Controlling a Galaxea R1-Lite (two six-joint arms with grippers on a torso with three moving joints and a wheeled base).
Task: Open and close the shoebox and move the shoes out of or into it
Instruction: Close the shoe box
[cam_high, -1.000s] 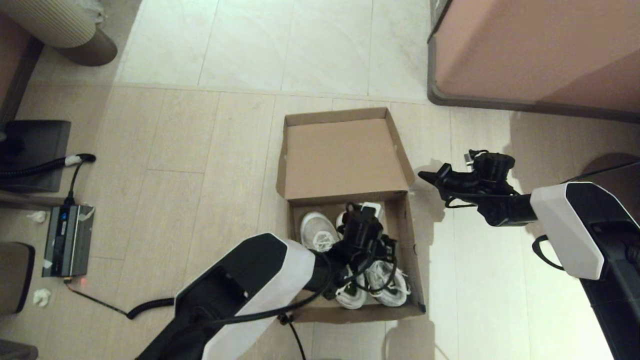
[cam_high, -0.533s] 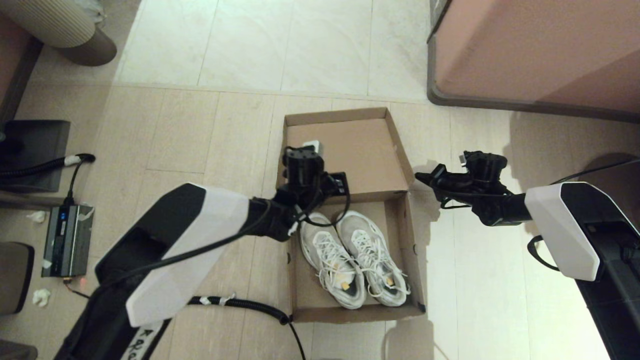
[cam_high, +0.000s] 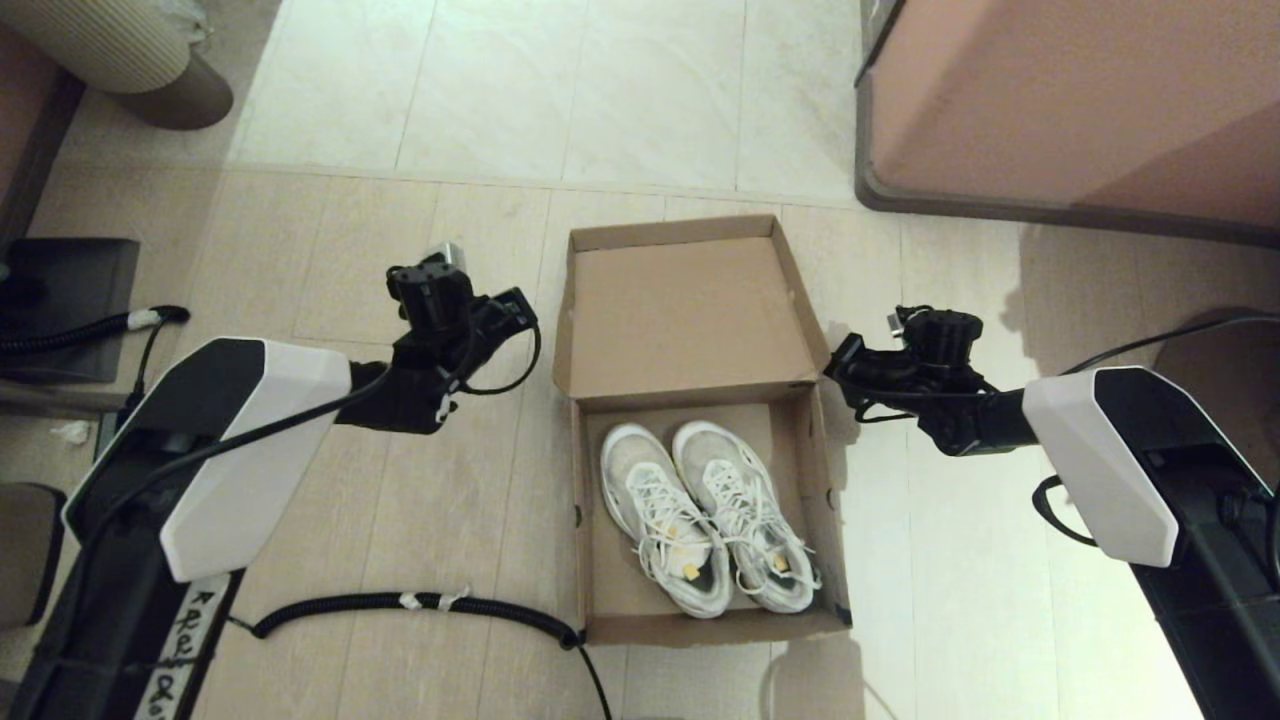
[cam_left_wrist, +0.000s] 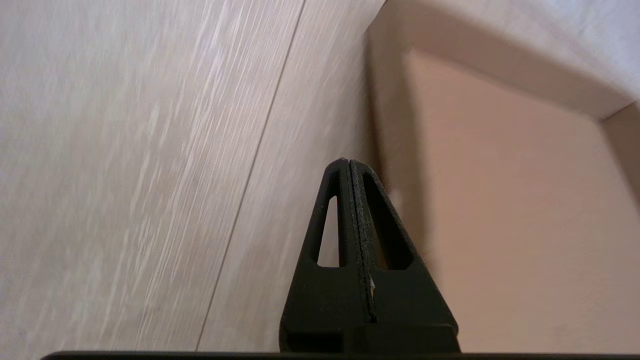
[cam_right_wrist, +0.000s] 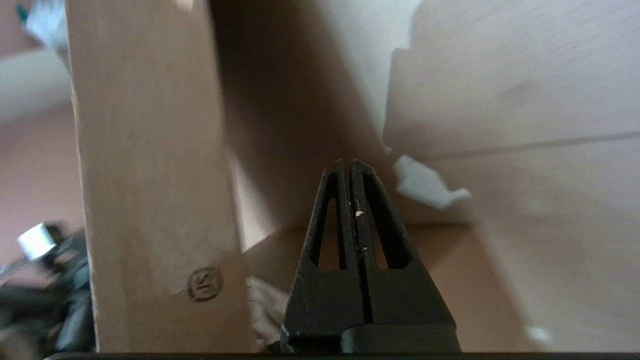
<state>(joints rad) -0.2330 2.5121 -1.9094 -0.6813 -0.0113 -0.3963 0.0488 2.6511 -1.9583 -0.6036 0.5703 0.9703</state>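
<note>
left hand (cam_high: 515, 305) clenched, hovering beside shoebox (cam_high: 690, 310) | right hand (cam_high: 838, 360) clenched, nearly touching lid edge | cardboard seeming light, bendable; pushing lid edges likely best

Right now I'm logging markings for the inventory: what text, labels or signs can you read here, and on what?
Left arm: handwritten black letters on its white cover, cut off and too unclear to read.
Shoebox: small round stamped mark on the cardboard, too blurred to read.
Shoes: no readable brand.
Nothing else bears legible text.
</note>
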